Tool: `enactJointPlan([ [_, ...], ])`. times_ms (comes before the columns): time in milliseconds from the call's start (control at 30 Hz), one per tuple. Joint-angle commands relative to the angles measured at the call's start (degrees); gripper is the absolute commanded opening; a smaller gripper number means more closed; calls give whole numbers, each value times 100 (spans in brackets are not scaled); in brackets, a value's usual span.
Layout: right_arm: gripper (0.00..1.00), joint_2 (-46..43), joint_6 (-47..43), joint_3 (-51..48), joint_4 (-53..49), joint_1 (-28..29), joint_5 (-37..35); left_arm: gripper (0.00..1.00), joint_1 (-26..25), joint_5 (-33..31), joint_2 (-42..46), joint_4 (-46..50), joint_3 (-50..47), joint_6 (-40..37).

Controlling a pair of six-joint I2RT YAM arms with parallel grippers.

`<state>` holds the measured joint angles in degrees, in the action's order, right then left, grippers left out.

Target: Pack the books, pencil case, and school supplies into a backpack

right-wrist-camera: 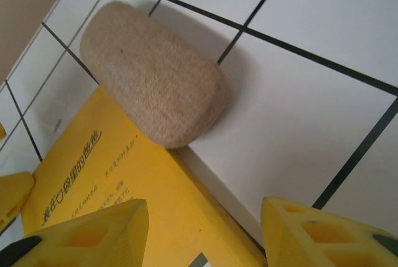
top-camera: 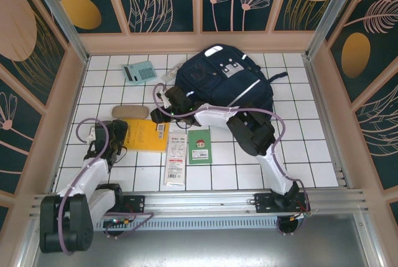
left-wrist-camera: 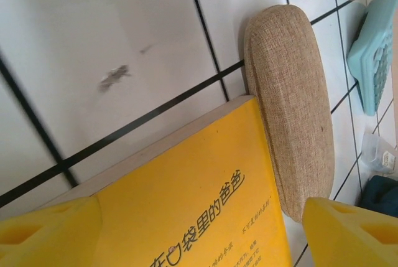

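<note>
**tile_watcher:** ok, what are the arms up to? And where's the pencil case?

**yam_fan:** The left pincer [left-wrist-camera: 200, 211] is spread wide and has nothing in it. It's hanging low over the orange-yellow book [left-wrist-camera: 205, 167], with the book's corner sitting in the gap between its fingers. The pencil case [left-wrist-camera: 292, 105] lies on the table [left-wrist-camera: 124, 30] ahead of it and a bit to the right, just beside the book's far edge. Past the case there's the teal calculator [left-wrist-camera: 373, 49].

**tile_watcher:** and the right one?

**yam_fan:** The right pincer [right-wrist-camera: 204, 208] is partly spread and empty too. It's aimed at the same pencil case from the other side, so the case is straight ahead of its fingertips. White tile and the book's edge show under the gap.

**tile_watcher:** backpack?

**yam_fan:** From above, the navy backpack [top-camera: 224, 83] sits just to the right of the right pincer. The green book [top-camera: 199, 146] and the white-and-red pack [top-camera: 175, 164] lie flat on its near side, next to the yellow book.
</note>
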<state>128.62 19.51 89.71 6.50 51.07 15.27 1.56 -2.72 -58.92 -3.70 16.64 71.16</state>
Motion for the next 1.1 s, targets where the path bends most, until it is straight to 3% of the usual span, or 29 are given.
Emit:
enactJointPlan([
  [0,51,194,-134,212,-206,-36,177,85,-70,408,-667,-76,-150,-146],
  [300,51,73,0,-113,-98,-175,126,86,-83,569,-2339,-879,861,-665],
  [500,51,-42,-37,-215,-178,-250,-20,86,-102,347,-3161,-635,1895,-1182],
  [833,51,-184,-33,-121,-222,-549,-97,87,-121,79,-1812,162,1579,-1448],
  [1067,51,222,-131,305,-487,-643,-10,87,-156,364,-1410,-218,815,-1141],
])
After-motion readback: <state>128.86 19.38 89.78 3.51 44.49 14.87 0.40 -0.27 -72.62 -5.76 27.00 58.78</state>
